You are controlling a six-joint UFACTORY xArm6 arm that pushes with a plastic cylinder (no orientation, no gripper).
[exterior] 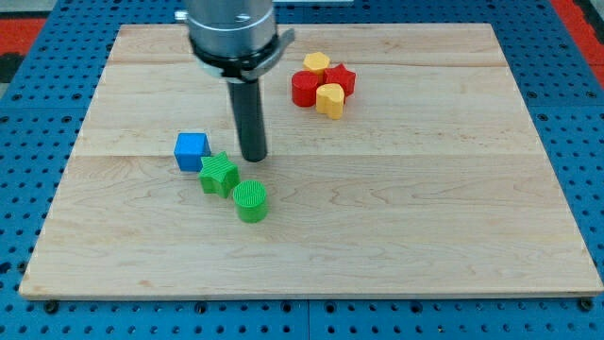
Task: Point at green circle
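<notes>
The green circle (251, 201) is a short ribbed green cylinder lying on the wooden board (396, 217), left of centre. My tip (253, 158) is the lower end of the dark rod, standing just above the green circle toward the view's top, a small gap apart from it. A green star (219, 175) lies to the left of the tip and touches or nearly touches the green circle's upper left. A blue cube (192, 150) sits left of the green star.
A cluster near the board's top centre-right holds a yellow hexagon (316, 63), a red star (341, 79), a red cylinder (304, 89) and a yellow heart (330, 99). The arm's grey body (231, 33) hangs over the board's top edge.
</notes>
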